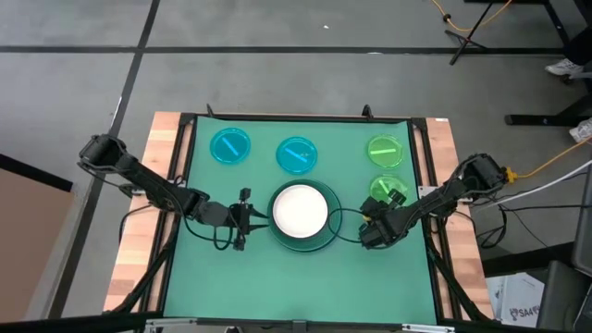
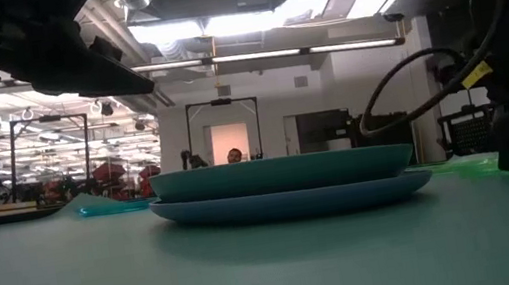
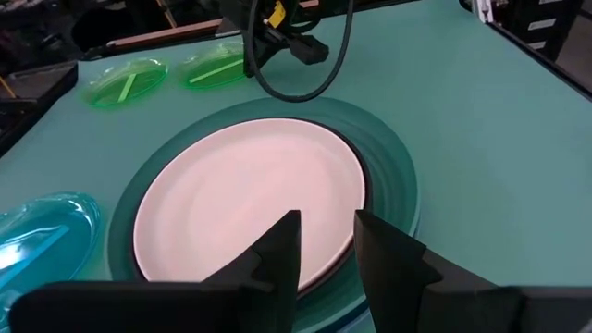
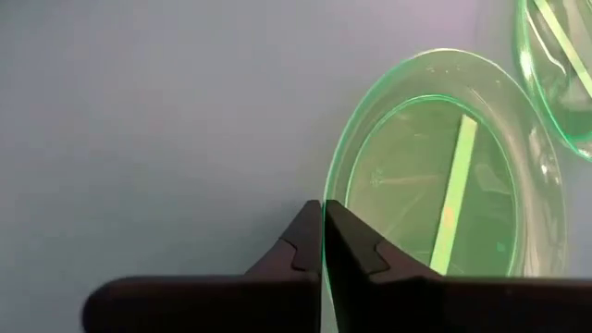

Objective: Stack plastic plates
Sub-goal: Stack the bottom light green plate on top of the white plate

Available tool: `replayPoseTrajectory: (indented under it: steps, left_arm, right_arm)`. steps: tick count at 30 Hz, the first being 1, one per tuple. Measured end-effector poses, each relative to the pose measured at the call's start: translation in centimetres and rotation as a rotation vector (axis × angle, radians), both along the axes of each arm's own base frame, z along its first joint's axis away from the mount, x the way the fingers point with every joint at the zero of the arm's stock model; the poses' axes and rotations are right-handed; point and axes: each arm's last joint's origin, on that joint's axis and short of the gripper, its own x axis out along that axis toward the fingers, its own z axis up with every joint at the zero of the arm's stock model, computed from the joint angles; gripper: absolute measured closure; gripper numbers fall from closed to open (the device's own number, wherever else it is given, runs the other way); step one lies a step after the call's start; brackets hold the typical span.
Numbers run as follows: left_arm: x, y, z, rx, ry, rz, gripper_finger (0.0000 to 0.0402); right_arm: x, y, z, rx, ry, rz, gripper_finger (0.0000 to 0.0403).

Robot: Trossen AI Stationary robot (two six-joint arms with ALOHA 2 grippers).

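Your right hand [image 4: 322, 242] is clenched on the thin rim of the near green plate [image 4: 435, 166]. Lift carefully: it could slip out or drag its touching neighbour [image 4: 561, 65]. Your left hand [image 3: 326, 242], released, waits beside the stack [image 1: 301, 215].

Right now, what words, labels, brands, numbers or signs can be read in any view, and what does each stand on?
White box on the floor beside the table: dark print, too small to read.
Plates: no text on any, including the small green plate, whose rim the right hand pinches, and the white plate in front of the open left hand.
Nothing else is legible.
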Motion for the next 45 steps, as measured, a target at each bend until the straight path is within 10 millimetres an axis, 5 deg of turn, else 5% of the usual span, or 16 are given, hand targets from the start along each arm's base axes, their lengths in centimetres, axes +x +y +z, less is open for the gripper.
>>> replayPoseTrajectory:
  steps: [10, 27, 45]
  left_arm:
    - [-0.4, -1.0, 0.0, -0.006, 0.004, -0.045, 0.0305]
    - [-0.9, -2.0, -0.2, 0.016, 0.019, -0.1, 0.0305]
    - [-1.0, -2.1, -0.2, 0.009, 0.019, -0.098, 0.0305]
  right_arm:
    - [1.6, 0.8, 1.3, 0.01, -0.019, 0.104, 0.0402]
    - [6.5, 2.9, 7.9, -0.075, -0.119, 0.381, 0.0403]
    - [10.7, 5.5, 10.1, -0.074, -0.339, 0.938, 0.0403]
